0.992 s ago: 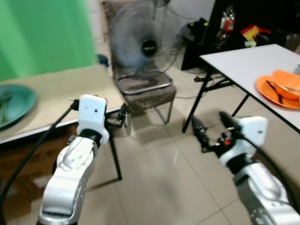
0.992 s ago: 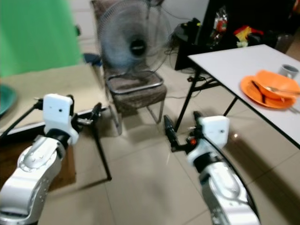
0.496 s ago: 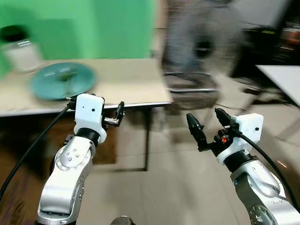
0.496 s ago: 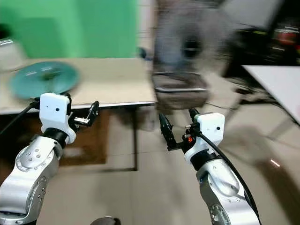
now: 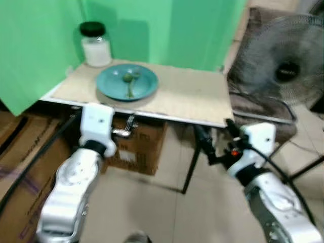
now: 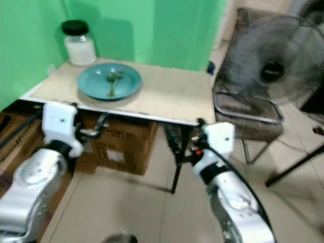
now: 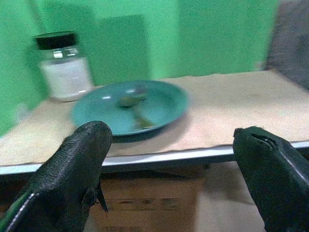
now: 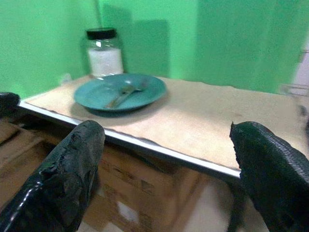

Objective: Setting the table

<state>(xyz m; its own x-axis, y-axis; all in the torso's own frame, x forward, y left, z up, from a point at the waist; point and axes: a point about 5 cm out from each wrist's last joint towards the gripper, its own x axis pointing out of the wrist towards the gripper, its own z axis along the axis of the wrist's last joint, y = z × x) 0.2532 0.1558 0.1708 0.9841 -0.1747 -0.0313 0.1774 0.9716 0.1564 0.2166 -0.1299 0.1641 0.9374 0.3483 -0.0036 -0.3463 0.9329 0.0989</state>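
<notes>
Both grippers, left gripper and right gripper, fingers apart and empty, raised above table height, probably readying for the teal plate beside the jar.

Fan, chair, cardboard box, green backdrop.

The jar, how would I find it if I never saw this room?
Look for the beige table set against the green wall. At its back corner, behind the round teal plate with a utensil lying in it, stands the jar. It is the one tall thing there: clear glass, white stuff inside, black lid on top.
</notes>
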